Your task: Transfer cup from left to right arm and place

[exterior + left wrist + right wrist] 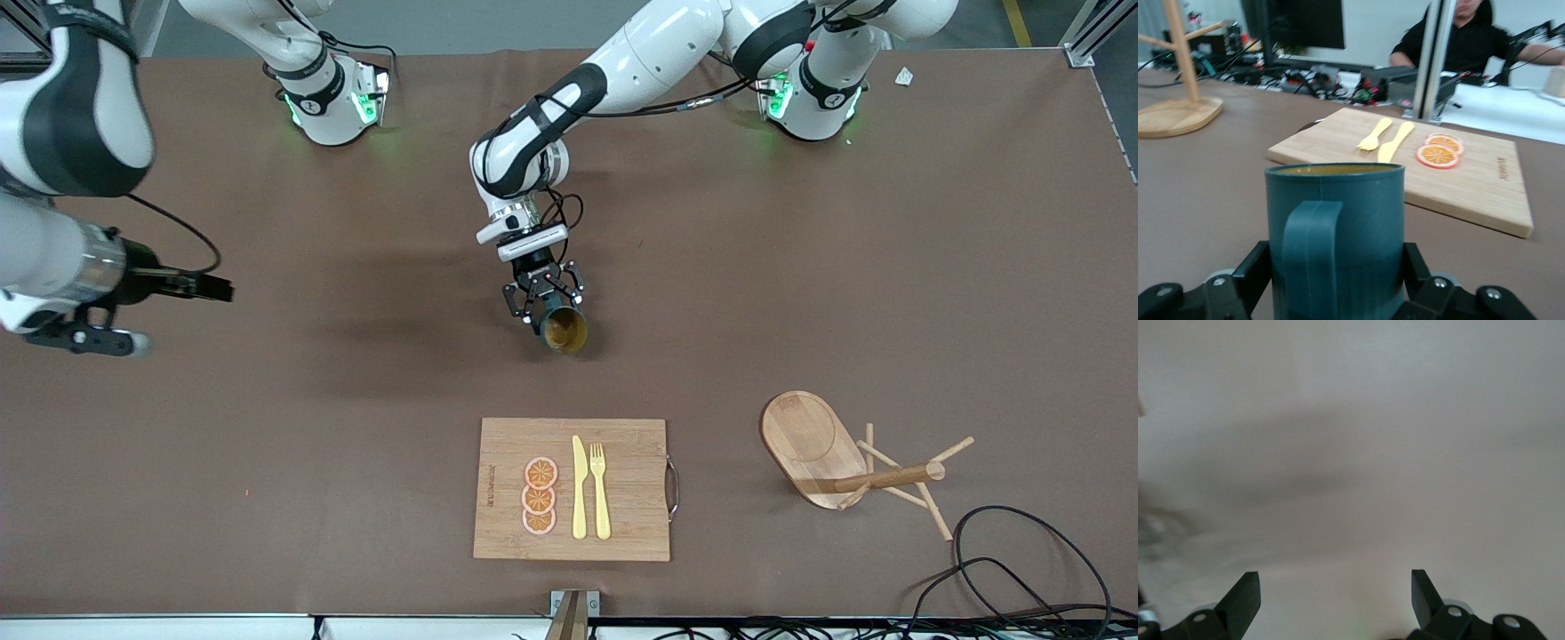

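The dark teal cup (pixel 564 331) with a mustard-yellow inside is held by my left gripper (pixel 544 307) above the middle of the table, its mouth turned toward the front camera. In the left wrist view the cup (pixel 1335 233) fills the space between the fingers (pixel 1253 272), with its handle facing the camera, and the left gripper (pixel 1336 270) is shut on its body. My right gripper (pixel 216 289) hangs in the air over the right arm's end of the table. In the right wrist view it (pixel 1335 587) is open and empty.
A wooden cutting board (pixel 631 480) with a yellow knife (pixel 579 489), a yellow fork (pixel 600 489) and orange slices (pixel 539 496) lies nearer the front camera than the cup. A wooden mug tree (pixel 813 440) stands upright toward the left arm's end. Black cables (pixel 1022 569) lie at the table edge.
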Robot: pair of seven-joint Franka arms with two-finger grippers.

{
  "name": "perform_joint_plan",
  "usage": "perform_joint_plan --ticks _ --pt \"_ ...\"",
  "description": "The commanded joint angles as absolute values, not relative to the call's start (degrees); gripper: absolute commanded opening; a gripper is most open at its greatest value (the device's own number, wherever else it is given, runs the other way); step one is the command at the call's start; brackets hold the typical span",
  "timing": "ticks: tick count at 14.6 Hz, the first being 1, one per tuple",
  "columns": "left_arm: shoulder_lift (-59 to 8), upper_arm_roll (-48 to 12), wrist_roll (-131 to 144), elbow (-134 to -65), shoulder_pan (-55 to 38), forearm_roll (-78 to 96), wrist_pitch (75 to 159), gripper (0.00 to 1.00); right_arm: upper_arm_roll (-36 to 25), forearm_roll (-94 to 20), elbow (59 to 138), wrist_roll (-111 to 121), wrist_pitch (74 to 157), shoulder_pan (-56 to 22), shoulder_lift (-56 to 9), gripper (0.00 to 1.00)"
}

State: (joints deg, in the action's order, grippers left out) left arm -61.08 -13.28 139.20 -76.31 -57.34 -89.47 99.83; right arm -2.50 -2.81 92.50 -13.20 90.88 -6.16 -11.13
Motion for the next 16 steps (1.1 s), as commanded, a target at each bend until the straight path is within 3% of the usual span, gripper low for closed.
perform_joint_plan --ticks 1,4,7,16 --pt "-64.2 -12.7 140.9 -75.5 -58.5 -95.0 98.3 0.73 -2.8 -4.5 96.5 -18.4 94.8 -9.6 -10.1 1.00" --pt "-64.6 -12.7 140.9 -75.5 -59.2 -95.2 98.0 0.73 -2.8 -6.1 99.6 -20.2 100.3 -14.2 -10.3 1.00" --pt "-64.4 -12.9 141.0 -75.5 -59.4 -94.5 98.1 1.00 -2.8 -6.2 99.7 -20.3 104.1 -18.7 -12.5 1.00" --pt "-58.4 -14.1 141.8 -75.3 -65.9 -72.8 93.7 1.00 -2.7 -8.4 99.8 -24.1 114.8 -27.0 -18.4 1.00"
